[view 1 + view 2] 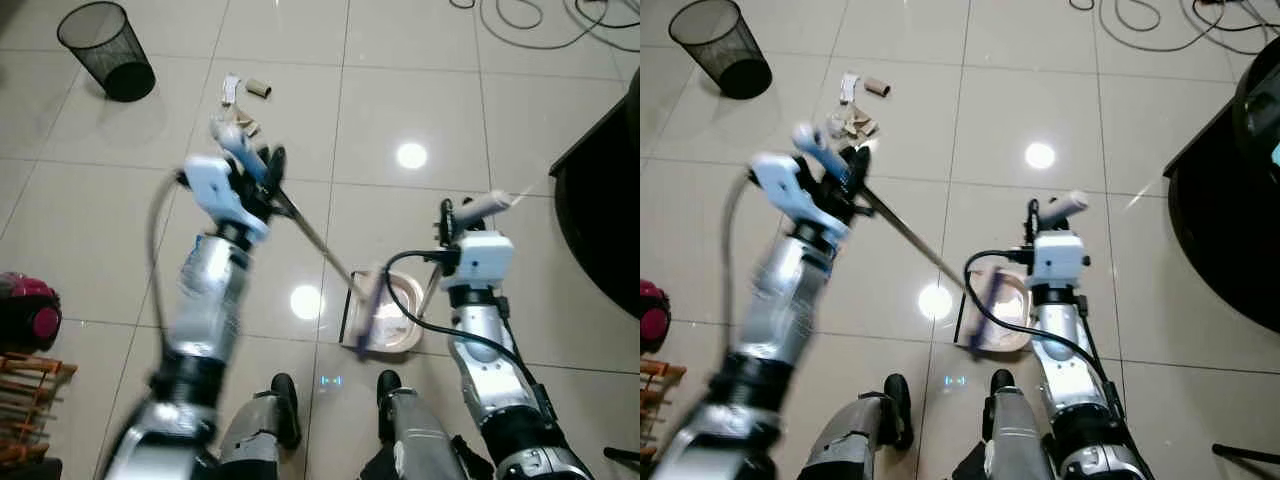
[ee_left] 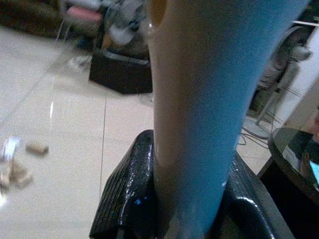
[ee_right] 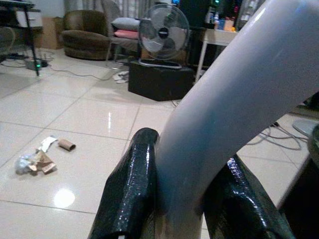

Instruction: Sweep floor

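Nearest, just ahead of the robot's feet, the dustpan sits on the tiled floor. The right end effector is clamped round its pale upright handle; it looks a light, rigid plastic, smooth enough to twist in a loose grip. The broom slants from the dustpan up to the left end effector, which is closed on its blue grip: light, stiff, best held high. Farther left lies the litter, scraps and a cardboard tube, likely weightless. Beyond it stands a black mesh bin. No legible writing.
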Motion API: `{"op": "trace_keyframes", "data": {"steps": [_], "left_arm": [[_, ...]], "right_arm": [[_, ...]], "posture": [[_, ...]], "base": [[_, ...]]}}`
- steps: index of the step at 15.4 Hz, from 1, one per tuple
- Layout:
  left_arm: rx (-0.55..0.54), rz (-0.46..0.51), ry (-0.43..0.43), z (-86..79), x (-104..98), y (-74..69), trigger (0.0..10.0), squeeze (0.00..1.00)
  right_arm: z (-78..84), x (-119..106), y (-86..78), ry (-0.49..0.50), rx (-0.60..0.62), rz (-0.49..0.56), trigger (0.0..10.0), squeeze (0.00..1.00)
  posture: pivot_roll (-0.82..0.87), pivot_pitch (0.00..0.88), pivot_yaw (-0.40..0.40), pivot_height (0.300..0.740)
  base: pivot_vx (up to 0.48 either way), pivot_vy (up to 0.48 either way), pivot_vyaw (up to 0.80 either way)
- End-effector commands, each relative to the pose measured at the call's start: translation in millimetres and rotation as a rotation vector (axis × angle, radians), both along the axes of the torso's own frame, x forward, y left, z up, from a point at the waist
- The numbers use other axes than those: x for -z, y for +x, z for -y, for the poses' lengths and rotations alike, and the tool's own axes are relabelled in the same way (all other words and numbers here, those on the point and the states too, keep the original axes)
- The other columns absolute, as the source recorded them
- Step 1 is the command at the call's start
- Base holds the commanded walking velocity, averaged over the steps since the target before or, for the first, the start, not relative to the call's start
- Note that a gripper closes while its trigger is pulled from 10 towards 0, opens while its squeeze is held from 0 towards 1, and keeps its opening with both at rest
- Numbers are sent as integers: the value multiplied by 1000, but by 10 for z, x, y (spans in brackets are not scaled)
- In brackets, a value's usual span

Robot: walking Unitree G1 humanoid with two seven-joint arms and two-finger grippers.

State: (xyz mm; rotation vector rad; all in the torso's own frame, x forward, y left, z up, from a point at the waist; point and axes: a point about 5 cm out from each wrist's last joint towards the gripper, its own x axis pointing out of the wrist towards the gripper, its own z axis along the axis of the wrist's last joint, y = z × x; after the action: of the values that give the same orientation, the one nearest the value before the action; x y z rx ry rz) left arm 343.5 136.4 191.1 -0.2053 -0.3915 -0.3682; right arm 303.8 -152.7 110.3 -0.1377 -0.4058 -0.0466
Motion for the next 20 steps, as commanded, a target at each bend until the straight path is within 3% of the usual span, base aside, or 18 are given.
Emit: {"op": "trace_keyframes", "data": {"steps": [1, 5, 8, 10, 12, 15, 20], "left_arm": [[-11, 94, 17, -128, -217, -17, 10000, 0], [-87, 109, 73, -447, -270, -74, 10000, 0], [-231, -29, 205, -693, -62, -87, 10000, 0], [-279, -45, 254, -750, -7, -143, 10000, 0], [-292, -61, 281, -761, 48, -211, 10000, 0], [-346, -66, 276, -725, 180, -382, 10000, 0], [-346, -90, 293, -548, 240, -463, 10000, 0]], "right_arm": [[53, 190, -89, 19, 14, -84, 10000, 0], [207, 101, -153, 71, 52, -45, 10000, 0], [357, -56, -188, 176, 111, 5, 10000, 0], [435, -135, -202, 236, 133, 9, 10000, 0], [490, -292, -193, 264, 131, 26, 10000, 0], [589, -828, -153, 291, 112, 106, 10000, 0], [643, -1118, -83, 343, 125, 81, 10000, 0]], "posture": [[32, 256, 44, 740], [22, 198, 57, 740], [21, 166, 64, 740], [24, 153, 64, 740], [16, 141, 66, 740], [-1, 121, 59, 740], [8, 102, 57, 740]], "base": [[0, 0, 0], [0, 0, 0], [0, 0, 0], [0, 0, 0], [0, 0, 0], [95, 0, 0], [409, 0, 0]]}}
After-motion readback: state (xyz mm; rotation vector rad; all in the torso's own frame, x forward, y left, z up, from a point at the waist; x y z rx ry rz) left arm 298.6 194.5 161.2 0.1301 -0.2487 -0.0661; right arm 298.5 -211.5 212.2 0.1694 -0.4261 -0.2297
